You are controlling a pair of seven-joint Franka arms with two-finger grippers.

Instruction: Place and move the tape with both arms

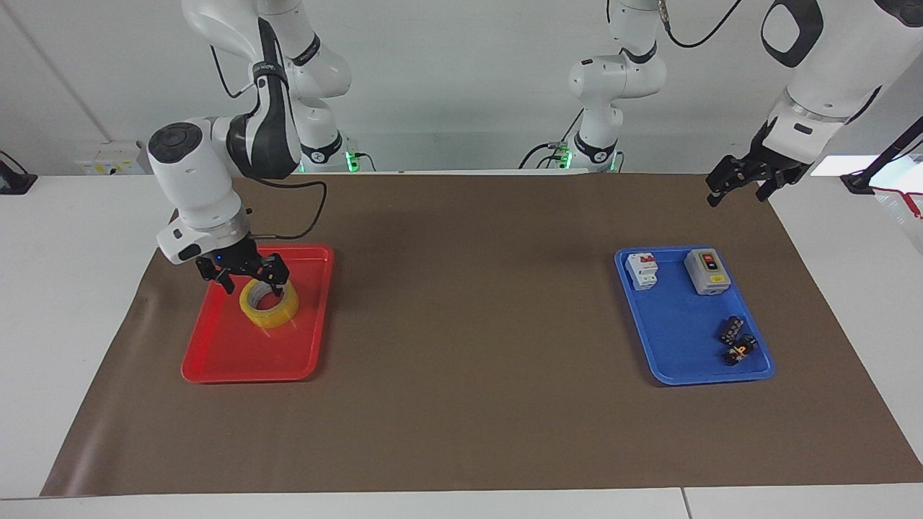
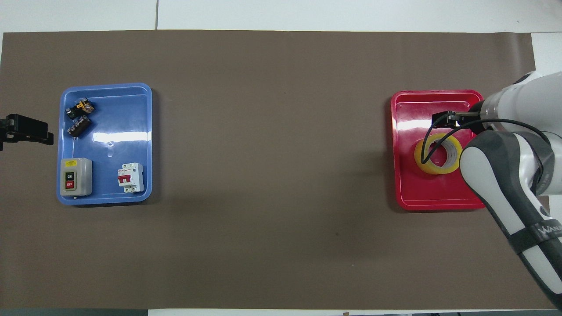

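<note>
White wall (image 1: 447, 79), white table (image 1: 65, 288), brown mat (image 1: 469, 324) covering it

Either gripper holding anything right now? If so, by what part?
Nothing held. The right gripper is open above the tape, which lies flat in the red tray. The left gripper is open and empty, waiting near the blue tray.

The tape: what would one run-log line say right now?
tape: flat in red tray | right gripper: open above tape | left gripper: open, waiting

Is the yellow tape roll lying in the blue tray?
No, the tape lies flat in the red tray, while the blue tray holds only electrical parts.
</note>
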